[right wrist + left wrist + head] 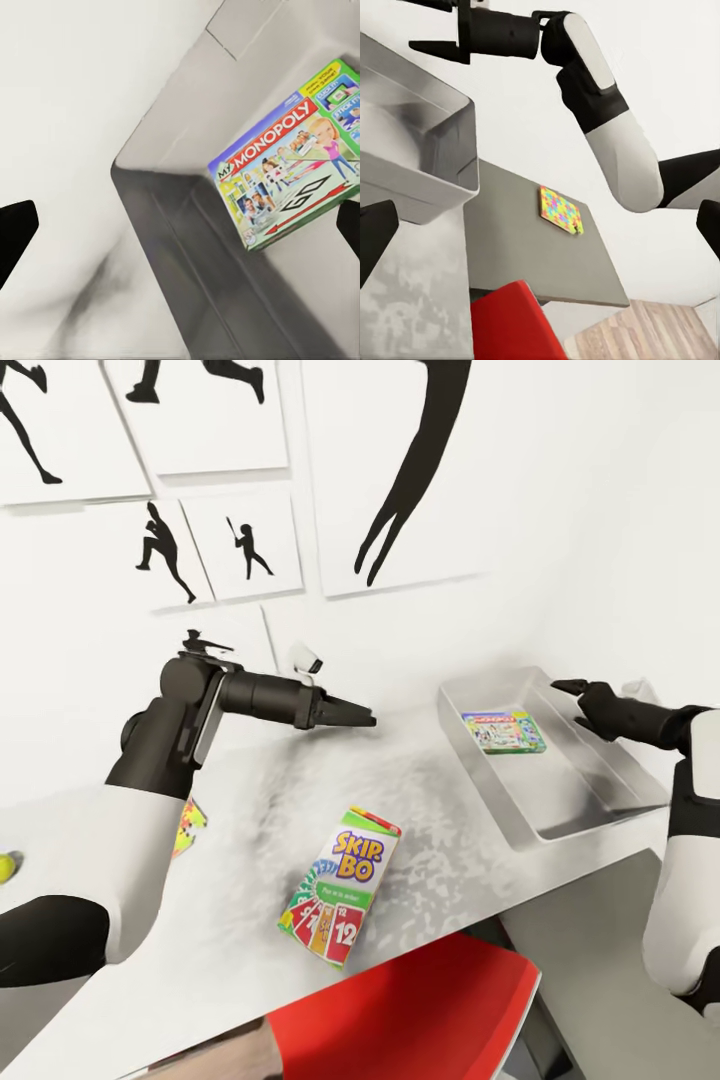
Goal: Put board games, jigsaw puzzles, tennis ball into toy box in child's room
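The MONOPOLY board game (503, 731) (289, 176) lies flat inside the grey toy box (560, 815) (187, 247) (435, 150) at the table's right end. The SKIP-BO board game (338, 885) lies on the table (230, 930) near its front edge. My left gripper (362, 716) hovers above the table's back, open and empty, its fingers (375, 236) wide apart. My right gripper (568, 687) (435, 46) hangs open and empty over the toy box's far right rim. One jigsaw puzzle (190, 825) peeks from behind my left arm; another jigsaw puzzle (560, 210) lies on the lower dark unit. The tennis ball (5, 868) shows at the left edge.
A red chair (410, 1010) (514, 322) stands close under the table's front edge. The white wall with black sports silhouettes (400, 490) runs right behind the table. Wood floor (645, 334) shows beyond the dark unit.
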You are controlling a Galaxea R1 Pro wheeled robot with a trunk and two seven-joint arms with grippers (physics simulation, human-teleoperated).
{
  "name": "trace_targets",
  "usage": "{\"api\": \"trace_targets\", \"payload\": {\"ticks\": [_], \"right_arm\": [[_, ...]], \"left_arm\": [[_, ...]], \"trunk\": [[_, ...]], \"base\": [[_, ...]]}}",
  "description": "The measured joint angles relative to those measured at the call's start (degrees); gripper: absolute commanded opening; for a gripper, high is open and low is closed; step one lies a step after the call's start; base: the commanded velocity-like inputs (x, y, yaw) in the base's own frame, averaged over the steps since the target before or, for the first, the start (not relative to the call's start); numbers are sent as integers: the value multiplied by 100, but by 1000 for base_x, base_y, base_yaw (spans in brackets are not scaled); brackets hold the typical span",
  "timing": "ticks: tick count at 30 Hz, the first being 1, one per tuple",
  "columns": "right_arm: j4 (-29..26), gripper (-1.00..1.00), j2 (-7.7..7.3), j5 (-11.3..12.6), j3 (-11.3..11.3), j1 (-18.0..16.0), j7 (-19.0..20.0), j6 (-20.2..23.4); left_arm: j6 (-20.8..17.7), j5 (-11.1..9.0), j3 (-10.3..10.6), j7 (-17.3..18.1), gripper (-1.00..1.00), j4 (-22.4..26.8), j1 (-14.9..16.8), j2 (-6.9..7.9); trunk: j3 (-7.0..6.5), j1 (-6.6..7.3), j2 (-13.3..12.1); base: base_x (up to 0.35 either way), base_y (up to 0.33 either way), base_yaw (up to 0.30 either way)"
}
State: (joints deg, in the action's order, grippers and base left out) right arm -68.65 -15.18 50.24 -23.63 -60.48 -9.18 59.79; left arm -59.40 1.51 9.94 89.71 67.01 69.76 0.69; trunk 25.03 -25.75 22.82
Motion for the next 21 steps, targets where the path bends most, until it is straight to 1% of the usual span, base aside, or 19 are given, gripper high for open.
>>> {"api": "trace_targets", "payload": {"ticks": [1,2,3,4,5,6,9,10,13,14,18,21], "right_arm": [[-100,100,-6,51,37,62,0,0],[-330,100,-18,192,126,187,0,-1],[-462,100,-26,280,177,256,0,-1],[-720,100,-38,504,270,391,0,-2],[-854,100,-41,628,312,466,0,-1],[-1093,100,-49,898,378,618,1,-2],[-1406,100,-59,1269,443,868,-3,-1],[-1554,100,-64,1462,464,1031,-4,-1],[-1712,100,-71,1654,472,1277,-6,0],[-1778,100,-73,1721,469,1428,-6,0],[-1896,100,-69,1824,467,1781,-2,0],[-1959,100,-71,1893,460,1920,3,0]], "left_arm": [[0,-2,0,0,100,13,-37,13],[0,-4,0,0,100,56,-109,49],[0,-7,-1,1,100,88,-146,70],[0,-18,-1,1,100,163,-217,115],[0,-24,-2,2,100,204,-256,139],[0,-35,-7,2,100,280,-333,183],[0,-49,-29,3,100,372,-449,236],[0,-54,-46,4,100,407,-518,269],[0,-61,-63,4,100,438,-615,329],[0,-66,-69,4,100,449,-673,369],[0,-72,-88,5,100,466,-859,482],[0,-73,-99,5,100,468,-935,540]], "trunk": [[-10,0,0],[-19,0,0],[-29,0,0],[-38,0,0],[-48,0,0],[-57,0,0],[-86,0,0],[-95,0,0],[-124,0,0],[-133,0,0],[-171,0,0],[-200,0,0]], "base": [[0,0,0],[0,0,0],[0,0,0],[0,0,0],[0,0,0],[0,0,0],[0,0,0],[0,0,0],[0,0,0],[0,0,0],[0,0,0],[0,0,0]]}}
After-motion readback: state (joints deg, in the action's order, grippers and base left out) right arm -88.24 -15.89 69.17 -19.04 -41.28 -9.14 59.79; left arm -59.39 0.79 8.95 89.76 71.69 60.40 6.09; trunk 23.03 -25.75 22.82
